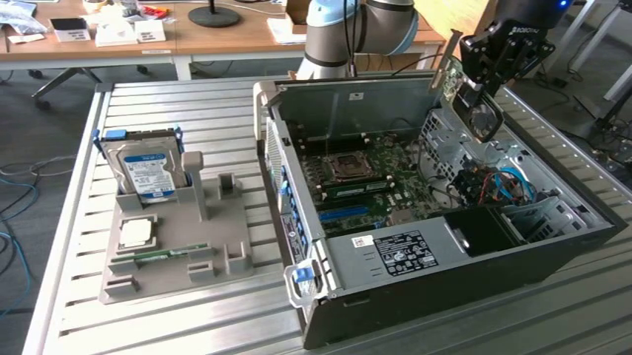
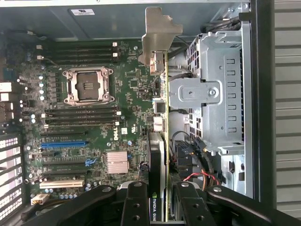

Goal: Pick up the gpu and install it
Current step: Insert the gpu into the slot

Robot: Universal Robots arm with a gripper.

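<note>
Pick looks done, install step in hand: hand (image 2: pixel 161 203) clamped on gpu (image 2: pixel 160 141), held edge-on over the open case (image 1: pixel 474 274), above the motherboard (image 2: pixel 94 117), not seated. Seating likely calls for lining its edge with a slot. Connector edge hidden under the card, blue slot in view.

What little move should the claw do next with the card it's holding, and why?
Probably slide sideways toward the blue slot. The claw grips the gpu edge-down above the motherboard, but it hangs near the drive cage, not over any long slot.
</note>
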